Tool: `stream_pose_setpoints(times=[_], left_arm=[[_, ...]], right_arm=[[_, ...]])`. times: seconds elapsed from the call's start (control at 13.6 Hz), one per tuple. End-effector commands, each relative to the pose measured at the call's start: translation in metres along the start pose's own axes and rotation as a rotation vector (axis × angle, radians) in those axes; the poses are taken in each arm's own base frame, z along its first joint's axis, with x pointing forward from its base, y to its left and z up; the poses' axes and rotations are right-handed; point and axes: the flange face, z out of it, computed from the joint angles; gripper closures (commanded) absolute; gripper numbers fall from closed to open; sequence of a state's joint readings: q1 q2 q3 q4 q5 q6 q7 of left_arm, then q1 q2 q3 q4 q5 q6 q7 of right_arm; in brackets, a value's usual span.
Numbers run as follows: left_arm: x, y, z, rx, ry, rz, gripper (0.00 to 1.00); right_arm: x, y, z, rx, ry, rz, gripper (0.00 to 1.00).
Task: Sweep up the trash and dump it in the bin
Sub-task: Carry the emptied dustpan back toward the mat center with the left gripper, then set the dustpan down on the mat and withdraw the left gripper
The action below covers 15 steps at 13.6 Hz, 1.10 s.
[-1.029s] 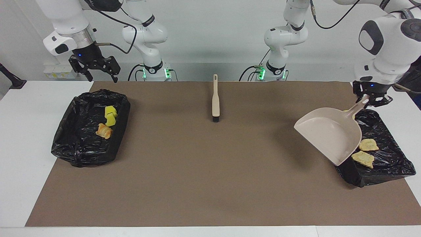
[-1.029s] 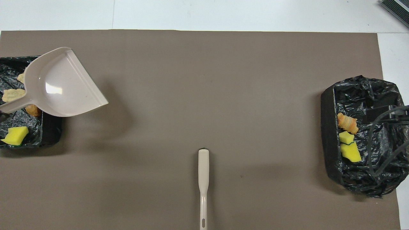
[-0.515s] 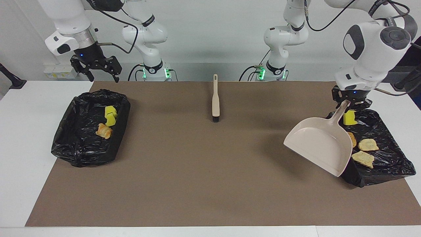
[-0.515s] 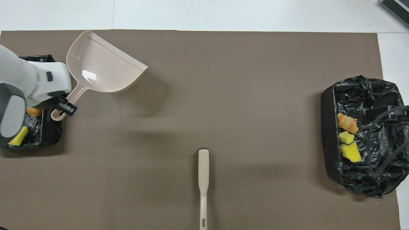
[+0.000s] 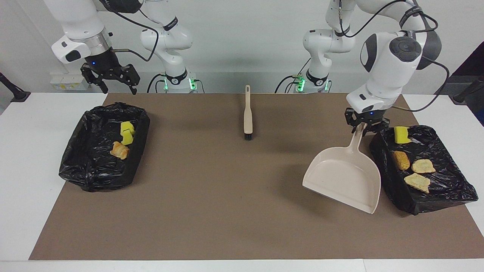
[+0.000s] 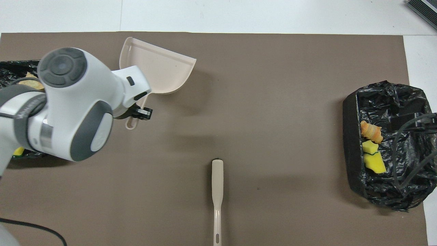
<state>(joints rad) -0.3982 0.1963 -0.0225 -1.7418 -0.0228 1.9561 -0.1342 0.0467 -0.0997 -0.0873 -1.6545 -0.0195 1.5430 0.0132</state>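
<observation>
Beige dustpan [image 5: 346,177] clamped by left gripper [image 5: 366,126] beside a bin [image 5: 446,189]
Right gripper [image 5: 113,85] waits open-jawed over the table edge, above the other bin [image 5: 87,170]

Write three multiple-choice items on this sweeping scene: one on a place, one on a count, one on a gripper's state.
1. Where does the brush lie?
A. On the brown mat, between the two bins
B. In a bin
C. In the dustpan

2. How many trash pieces lie in the bin at the left arm's end?
A. Two
B. Four
C. Six

3. What is the left gripper doing?
A. Hanging open
B. Gripping the brush
C. Shut on the dustpan handle

Key: 1 A, it lies on bare mat midway. 2 B, one yellow sponge chunk and three bread pieces show. 3 C, the handle runs up into its closed fingers; the right gripper waits open over its own bin.
</observation>
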Motion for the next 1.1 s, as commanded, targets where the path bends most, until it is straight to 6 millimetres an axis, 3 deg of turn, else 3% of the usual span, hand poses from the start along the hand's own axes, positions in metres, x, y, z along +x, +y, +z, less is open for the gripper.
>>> stream_pose_setpoints(times=[0.0, 0.22, 0.44, 0.51, 0.66, 0.74, 0.81, 0.96, 1.03], left_arm=[[0.008, 0.039, 0.023, -0.066, 0.042, -0.051, 1.00], [0.015, 0.078, 0.058, -0.074, 0.056, -0.096, 1.00], [0.009, 0.141, 0.099, -0.079, 0.057, -0.095, 1.00], [0.008, 0.151, 0.112, -0.076, 0.059, -0.123, 1.00], [0.008, 0.148, 0.105, -0.079, 0.057, -0.158, 1.00], [0.009, 0.139, 0.093, -0.081, 0.058, -0.159, 0.36], [0.009, 0.135, 0.089, -0.083, 0.057, -0.181, 0.00], [0.003, 0.121, 0.068, -0.068, 0.019, -0.202, 0.00], [0.004, 0.102, 0.052, -0.061, 0.007, -0.218, 0.00]], right_arm=[[-0.007, 0.001, -0.002, 0.015, -0.002, -0.018, 0.00], [-0.007, 0.001, -0.002, 0.015, -0.002, -0.016, 0.00], [-0.007, 0.002, -0.002, 0.015, -0.002, -0.016, 0.00], [-0.007, 0.001, -0.002, 0.015, -0.002, -0.018, 0.00], [-0.007, 0.001, -0.002, 0.015, -0.002, -0.018, 0.00], [-0.007, 0.001, -0.002, 0.015, -0.002, -0.018, 0.00], [-0.007, 0.001, -0.002, 0.015, -0.002, -0.018, 0.00], [-0.007, 0.001, -0.002, 0.015, -0.002, -0.018, 0.00], [-0.007, 0.001, -0.002, 0.015, -0.002, -0.016, 0.00]])
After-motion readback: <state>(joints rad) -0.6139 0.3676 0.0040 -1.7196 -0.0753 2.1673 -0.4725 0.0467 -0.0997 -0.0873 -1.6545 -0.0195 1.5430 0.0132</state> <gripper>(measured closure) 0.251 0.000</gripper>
